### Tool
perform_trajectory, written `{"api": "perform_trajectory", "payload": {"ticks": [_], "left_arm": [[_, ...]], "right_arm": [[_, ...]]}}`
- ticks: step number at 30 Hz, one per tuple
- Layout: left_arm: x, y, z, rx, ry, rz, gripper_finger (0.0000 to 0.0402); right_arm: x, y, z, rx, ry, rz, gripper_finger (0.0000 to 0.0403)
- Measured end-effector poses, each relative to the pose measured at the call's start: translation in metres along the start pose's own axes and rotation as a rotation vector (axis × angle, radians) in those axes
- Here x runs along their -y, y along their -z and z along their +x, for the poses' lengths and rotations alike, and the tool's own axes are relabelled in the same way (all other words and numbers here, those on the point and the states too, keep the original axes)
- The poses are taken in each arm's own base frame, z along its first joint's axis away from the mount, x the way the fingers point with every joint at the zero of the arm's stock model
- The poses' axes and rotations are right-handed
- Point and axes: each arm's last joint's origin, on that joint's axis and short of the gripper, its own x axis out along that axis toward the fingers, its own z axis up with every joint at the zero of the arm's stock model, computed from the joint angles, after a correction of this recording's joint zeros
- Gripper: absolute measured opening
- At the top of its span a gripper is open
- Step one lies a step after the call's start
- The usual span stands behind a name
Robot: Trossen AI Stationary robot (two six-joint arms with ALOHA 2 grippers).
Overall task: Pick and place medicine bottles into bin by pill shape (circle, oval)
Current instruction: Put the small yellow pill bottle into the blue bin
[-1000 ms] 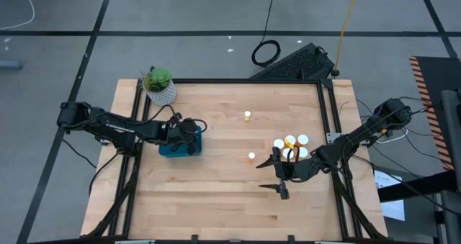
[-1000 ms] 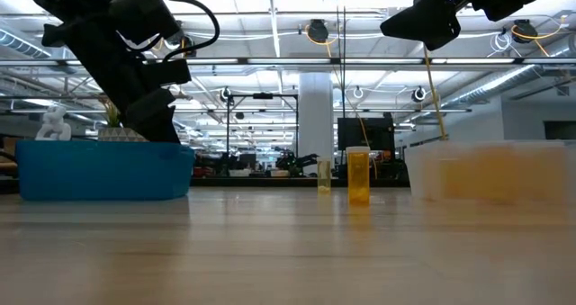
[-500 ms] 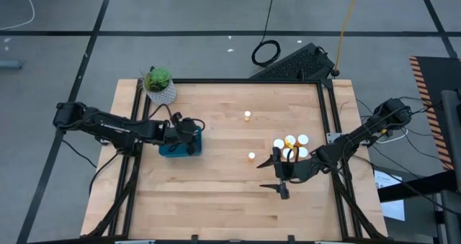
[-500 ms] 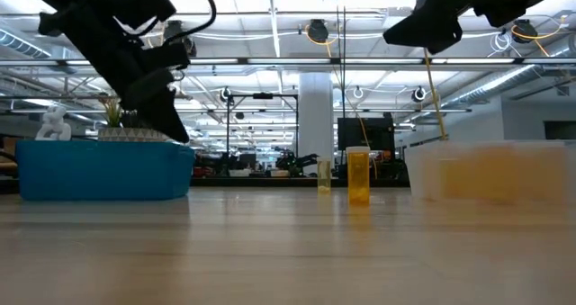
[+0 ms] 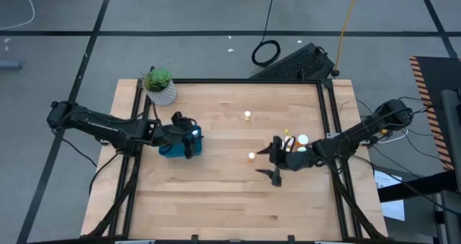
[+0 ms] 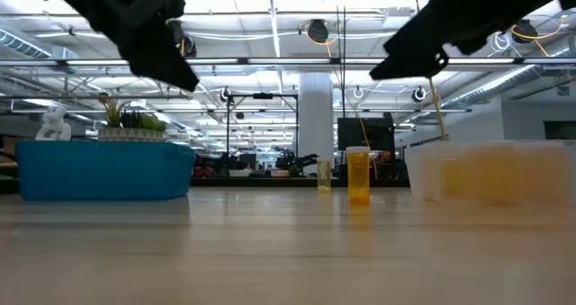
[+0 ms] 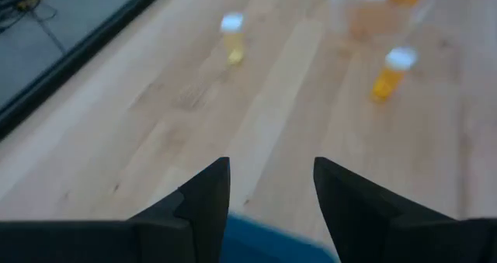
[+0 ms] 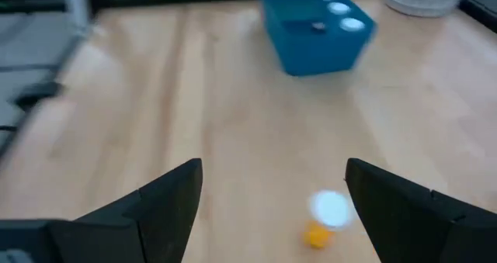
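Two amber medicine bottles with white caps stand on the wooden table: one (image 5: pixel 251 156) mid-table, also seen in the right wrist view (image 8: pixel 327 218), and a smaller one (image 5: pixel 247 115) farther back. A blue bin (image 5: pixel 175 148) at the left holds white-capped bottles (image 8: pixel 335 8). A clear bin (image 5: pixel 295 141) at the right holds more bottles. My left gripper (image 5: pixel 194 137) hangs open above the blue bin (image 7: pixel 268 243). My right gripper (image 5: pixel 269 164) is open, just right of the mid-table bottle, with its fingers (image 8: pixel 159 201) spread wide.
A white pot with a green plant (image 5: pixel 159 86) stands at the table's far left corner. Black frame rails (image 5: pixel 325 122) run along the table's sides. Bare wood lies between the two bins and toward the near edge.
My left gripper has risen up and away from the blue bin, drawing back a little toward the table's left. My right gripper has moved toward the far edge and left, over the clear bin's near side, closer to the mid-table bottle.
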Motion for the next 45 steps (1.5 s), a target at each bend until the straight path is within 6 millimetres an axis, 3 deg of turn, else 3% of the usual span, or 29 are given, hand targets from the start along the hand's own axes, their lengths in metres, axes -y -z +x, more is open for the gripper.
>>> {"api": "perform_trajectory", "payload": {"ticks": [5,10,18,23,32,40,45], "left_arm": [[0.010,-0.010,-0.008,0.041,0.031,0.045,0.0191],[0.013,-0.009,-0.011,0.062,-0.005,0.076,0.0191],[0.009,-0.011,-0.009,0.069,-0.039,0.089,0.0191],[0.006,-0.012,-0.008,0.068,-0.052,0.096,0.0191],[0.006,-0.012,-0.007,0.059,-0.030,0.110,0.0191],[0.012,-0.009,-0.010,0.052,0.006,0.130,0.0191],[0.013,-0.009,-0.010,0.053,0.012,0.140,0.0191]], "right_arm": [[0.037,-0.010,0.009,-0.010,0.063,-0.023,0.0313],[0.091,-0.016,0.018,-0.046,0.063,-0.049,0.0312],[0.181,-0.011,0.018,-0.051,0.055,-0.036,0.0312],[0.217,-0.003,0.020,-0.034,-0.011,-0.010,0.0312],[0.246,0.012,0.055,-0.124,-0.098,-0.008,0.0312],[0.244,0.028,0.066,-0.184,-0.110,0.045,0.0312],[0.233,0.035,0.070,-0.248,-0.011,0.033,0.0312]]}}
